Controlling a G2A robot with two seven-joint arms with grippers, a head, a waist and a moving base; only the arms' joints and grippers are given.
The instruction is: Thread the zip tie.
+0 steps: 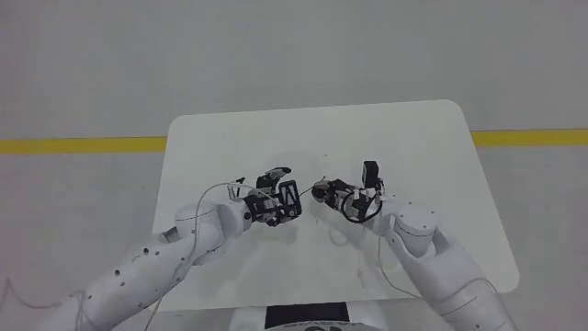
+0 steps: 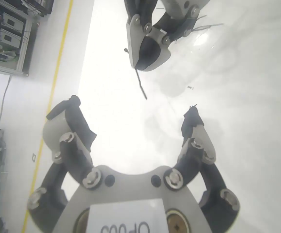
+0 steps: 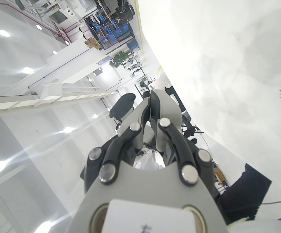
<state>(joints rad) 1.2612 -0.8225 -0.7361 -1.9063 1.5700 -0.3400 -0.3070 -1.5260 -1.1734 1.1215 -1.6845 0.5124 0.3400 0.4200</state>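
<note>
My right end effector (image 2: 140, 67) pinches the zip tie (image 2: 141, 86) (its thin tail sticking out), just ahead of my wide-open, empty left end effector (image 2: 134, 108).

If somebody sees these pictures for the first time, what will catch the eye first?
First comes the right claw, shut on a thin dark zip tie over the middle of the white table. The tie's free end sticks out toward the open left claw, which faces it without touching it.
</note>
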